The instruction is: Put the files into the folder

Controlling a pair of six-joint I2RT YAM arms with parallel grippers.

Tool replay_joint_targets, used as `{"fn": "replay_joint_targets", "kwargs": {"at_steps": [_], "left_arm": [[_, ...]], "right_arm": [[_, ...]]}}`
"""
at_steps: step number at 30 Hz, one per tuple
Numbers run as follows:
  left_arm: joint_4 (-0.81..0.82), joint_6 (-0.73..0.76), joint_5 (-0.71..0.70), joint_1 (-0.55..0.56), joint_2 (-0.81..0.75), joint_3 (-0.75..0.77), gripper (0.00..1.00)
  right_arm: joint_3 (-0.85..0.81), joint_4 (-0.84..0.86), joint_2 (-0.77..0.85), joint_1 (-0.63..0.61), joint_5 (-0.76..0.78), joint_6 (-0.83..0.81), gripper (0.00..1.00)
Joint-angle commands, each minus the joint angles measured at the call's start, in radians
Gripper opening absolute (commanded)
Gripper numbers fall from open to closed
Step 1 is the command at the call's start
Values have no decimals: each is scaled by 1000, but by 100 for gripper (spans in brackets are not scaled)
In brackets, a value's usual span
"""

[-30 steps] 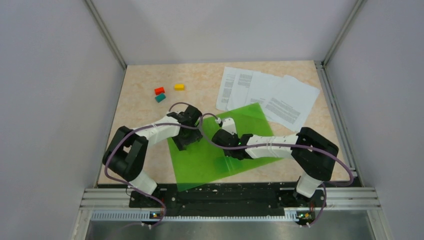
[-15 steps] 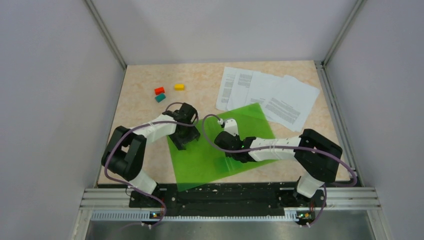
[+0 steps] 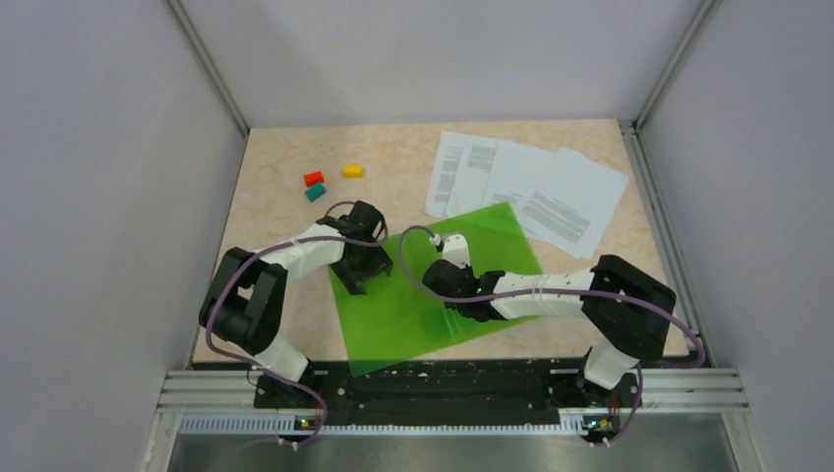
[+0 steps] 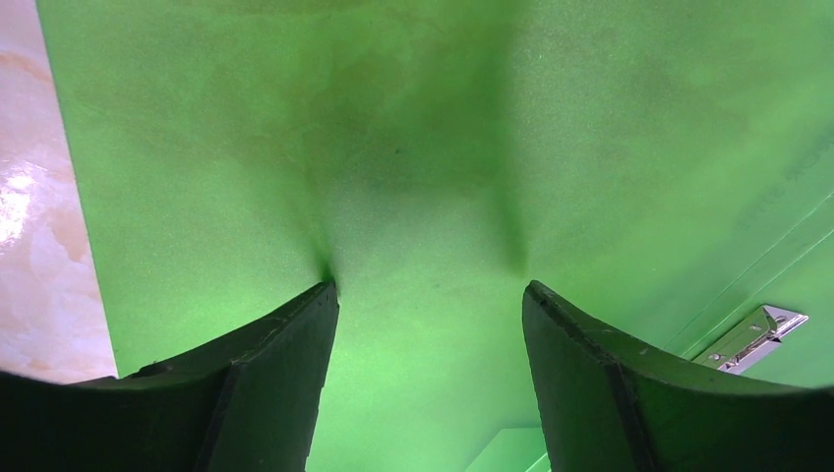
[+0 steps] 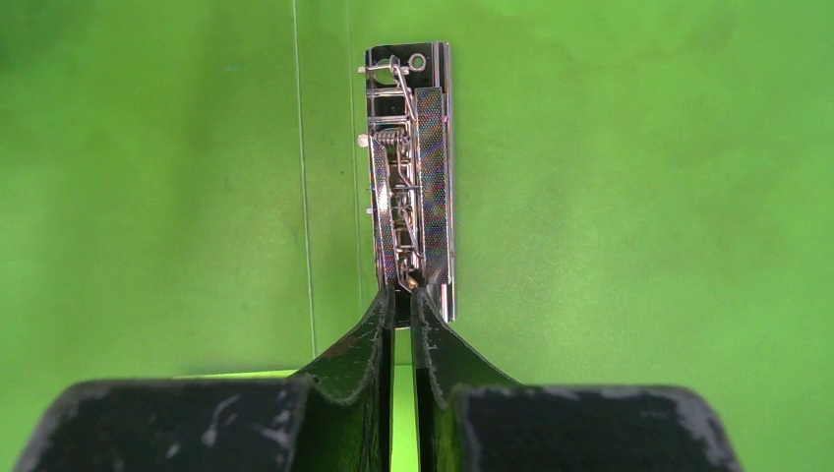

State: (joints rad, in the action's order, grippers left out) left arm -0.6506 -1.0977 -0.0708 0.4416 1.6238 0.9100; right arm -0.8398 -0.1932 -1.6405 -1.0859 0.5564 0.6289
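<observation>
The right gripper (image 5: 403, 295) has its jaws drawn almost together, with only a slit between them. Their tips meet the near end of the metal clip (image 5: 413, 167), which runs straight ahead of them along the spine of the open folder (image 3: 413, 315). I cannot tell whether the tips pinch the clip's lever or merely press on it. The step in hand looks to be raising that clip so sheets can slide under it. Doing it well calls for a hold on the lever alone, a lift in line with the spine, and no dragging of the thin plastic.

The left gripper (image 4: 428, 290) stands wide open and holds nothing. Both fingertips seem to be set down on the green flap to pin it, and firm downward pressure there should keep the folder from sliding. Just outside its left finger the flap ends and bare table (image 4: 29, 246) begins, so there is little margin on that side.

Ahead of both grippers the green sheet lies flat. Farther on, beyond and to the right of the right gripper, the files (image 3: 531, 187) lie fanned out. Their near corner meets the folder's far edge, though which lies on top is unclear. The coloured blocks (image 3: 314, 179) sit well ahead of the left gripper, away from any likely route to the sheets.
</observation>
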Motion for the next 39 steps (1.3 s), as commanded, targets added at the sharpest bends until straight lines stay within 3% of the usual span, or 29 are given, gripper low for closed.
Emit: {"fn": "replay_joint_targets", "kwargs": {"at_steps": [1,10,19,22,29,34,39], "left_arm": [[96,25,-81,-11,141,-104,75],[98,117,-75,-11,133,-49,79],[98,349,-23,-9,140,73,81],[89,406,-4,-6,146,112,81],[72,484,39,7,116,192,80],[18,519,50,18,71,292,81],[-36,529,45,20,9,358,81]], "right_arm": [[18,-249,-4,16,79,-51,7],[-91,-277,73,37,-3,-64,13],[-179,-216,152,191,-176,-110,43],[-151,-194,203,260,-266,-107,47],[38,-70,326,281,-451,-71,37],[139,77,348,281,-632,-50,20],[147,182,292,281,-709,-34,18]]}}
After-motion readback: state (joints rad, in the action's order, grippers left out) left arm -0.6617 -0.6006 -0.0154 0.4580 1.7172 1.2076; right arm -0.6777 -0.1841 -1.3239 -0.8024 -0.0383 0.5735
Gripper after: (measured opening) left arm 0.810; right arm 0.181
